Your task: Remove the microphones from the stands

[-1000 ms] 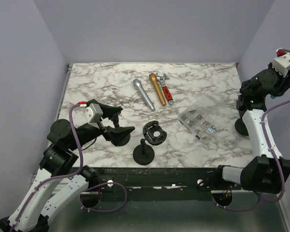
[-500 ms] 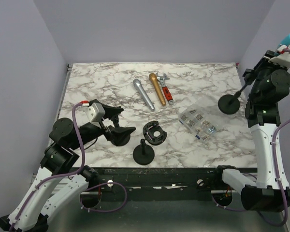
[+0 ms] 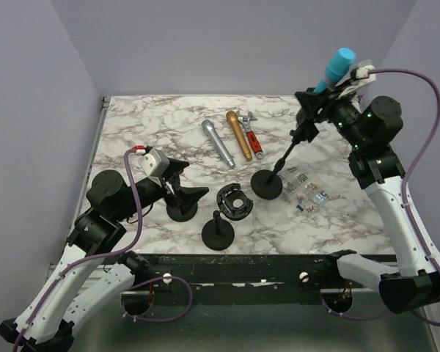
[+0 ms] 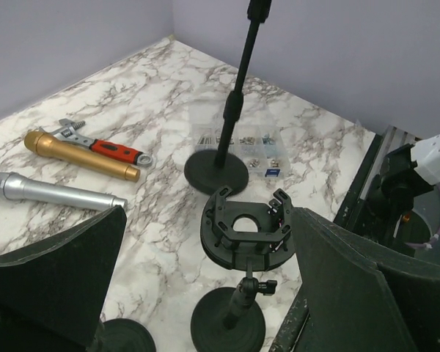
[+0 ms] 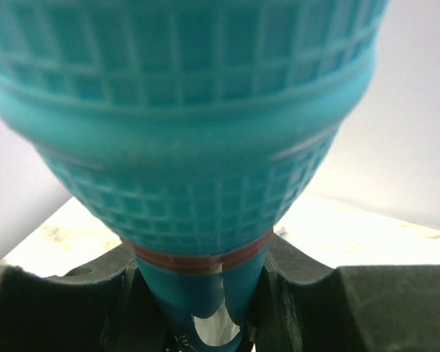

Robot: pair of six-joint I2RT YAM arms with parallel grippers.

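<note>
One turquoise microphone (image 3: 339, 66) with a grid-patterned head and a red band at its neck sits at the upper right of the top view. It is tilted and raised well above the table. Its lower end meets the clip at the top of the black stand (image 3: 286, 150), a thin pole on a round base. The pole slants down and to the left. The base lies at centre right of the frame, overlapping the near-left corner of a clear plastic compartment box (image 3: 306, 187) of small parts. Whether the base touches the table cannot be told.

The right gripper (image 3: 334, 89) is closed on the turquoise microphone at the narrow neck just below the head. The right wrist view shows a dark finger (image 5: 73, 301) on each side of it.

The left gripper (image 3: 182, 187), at lower left, is spread wide apart and holds nothing. A small black round base (image 3: 182, 213) lies just beneath it. To its right stands a black clamp-type holder (image 3: 233, 203) on a short post with a round foot.

At upper centre, a silver microphone (image 3: 218, 144), a gold microphone (image 3: 239, 135) and a red-handled adjustable wrench (image 3: 251, 136) lie side by side on the white marble-pattern table (image 3: 147, 125).
</note>
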